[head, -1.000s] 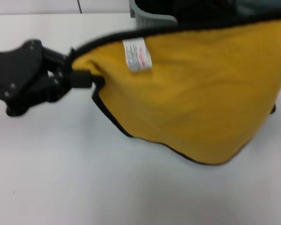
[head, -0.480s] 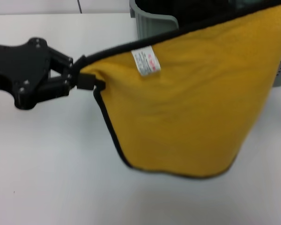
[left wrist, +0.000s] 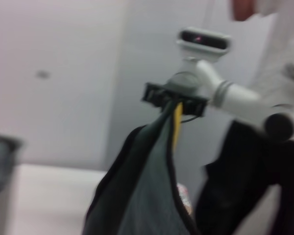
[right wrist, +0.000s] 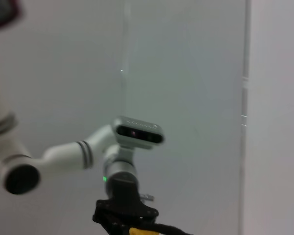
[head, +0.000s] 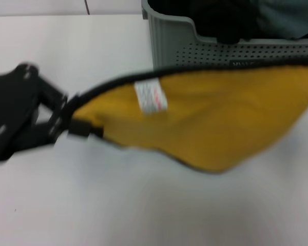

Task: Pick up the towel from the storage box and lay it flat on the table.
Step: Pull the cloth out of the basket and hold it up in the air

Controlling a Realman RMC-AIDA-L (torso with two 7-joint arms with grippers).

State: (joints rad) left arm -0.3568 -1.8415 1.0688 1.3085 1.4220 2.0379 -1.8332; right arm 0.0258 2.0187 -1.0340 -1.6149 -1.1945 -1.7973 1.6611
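While the left gripper point(head: 74, 123) hangs over the white table point(head: 143, 205), it's got the near corner of the towel point(head: 220, 118) pinched tight between its fingertips, jaws pretty much fully closed on the black trim. That's on the left side of the head view, a bit out in front of the storage box point(head: 174, 43).

From that corner the mustard-yellow cloth stretches off to the right, black edge along the top, white label point(head: 150, 96) hanging just below that edge near the pinched corner. It sags in the middle and the lowest bit looks like it's right down at the tabletop, though I honestly can't tell if it's touching.

Behind the towel, the box sits at the back of the table with a black cloth point(head: 223, 20) and a grey-teal cloth point(head: 285, 18) still inside.

The right gripper point(left wrist: 176, 100) shows up in the left wrist view, clamped shut on the far corner of the towel, with the fabric dropping away from it toward the camera.
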